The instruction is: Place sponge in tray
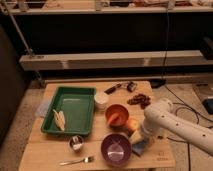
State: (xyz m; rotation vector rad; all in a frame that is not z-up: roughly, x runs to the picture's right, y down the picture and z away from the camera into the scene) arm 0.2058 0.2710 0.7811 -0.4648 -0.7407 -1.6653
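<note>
**Gripper spread over sponge, lower right**

Gripper [138, 138] hangs off the white arm [172, 125] at the lower right of the frame, pointing down, jaws spread wide. Sponge [143, 148] lies on the table [50, 155] directly under it, just beside the right edge of the purple bowl [116, 149]; can't tell if they touch. Fruit [132, 123] sits just above the gripper, with the orange bowl [117, 115] up-left of it. Tray [82, 107] is left of centre, well apart from the sponge, with 1 pale item [60, 120] inside.
</note>
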